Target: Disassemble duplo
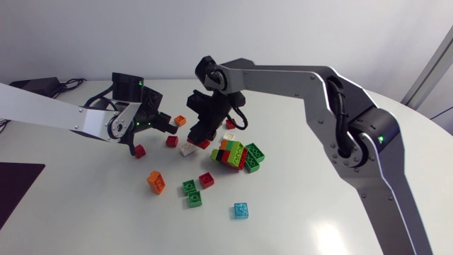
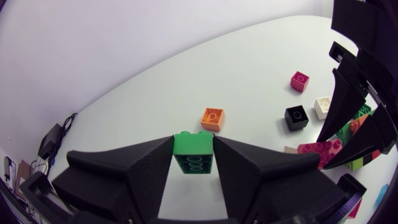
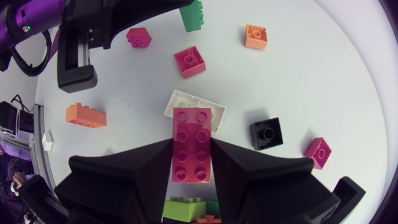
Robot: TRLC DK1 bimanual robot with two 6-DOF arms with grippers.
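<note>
**Both jaws clenched on studded plastic bricks**

The left jaws grip a glossy green brick from two sides, and it pokes out just past the wedge tips. The right jaws clamp a long red brick, two studs by four, lengthwise between them. Its far end overlaps a white brick lying flat on the smooth white tabletop. Just beside the right jaws, near the tabletop's middle, sits a multicoloured stack of green, orange, red and black blocks. Loose square bricks lie scattered around, among them an orange brick and a black brick.
</note>
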